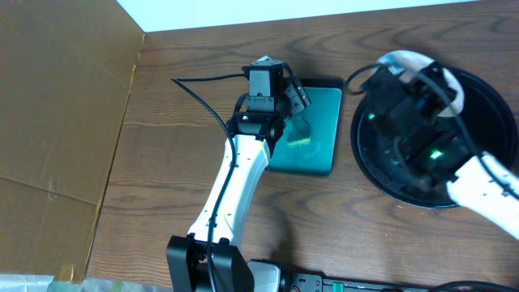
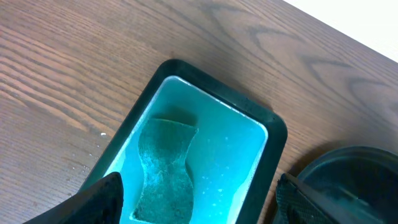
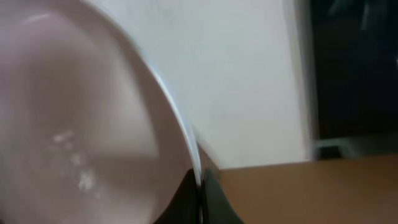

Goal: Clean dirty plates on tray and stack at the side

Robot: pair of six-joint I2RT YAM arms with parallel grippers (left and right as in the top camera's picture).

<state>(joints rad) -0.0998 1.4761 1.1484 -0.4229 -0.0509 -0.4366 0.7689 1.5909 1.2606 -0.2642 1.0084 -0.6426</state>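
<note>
one plate in the right pincer, above the black tray

at the far left a sheet of brown cardboard stands upright along the edge of the wooden table. next comes the left arm, white with black joints, reaching up the table to the small teal tray. the left gripper hangs over that tray with its fingers spread wide. in the left wrist view one dark fingertip sits at each lower corner and nothing is between them. inside the teal tray lies a green sponge, pinched in at the middle like an hourglass and resting flat on the tray's bright floor, apart from both fingertips.

just right of the teal tray, apart from it, sits the large round black tray with its raised rim. the right arm comes in from the lower right and covers much of it. the right gripper is pinched on the rim of a white plate — the right wrist view, though blurred, shows a dark finger on either side of the thin edge. the plate is held tilted above the tray's far-left part. whether other plates lie under the arm i cannot tell.
</note>
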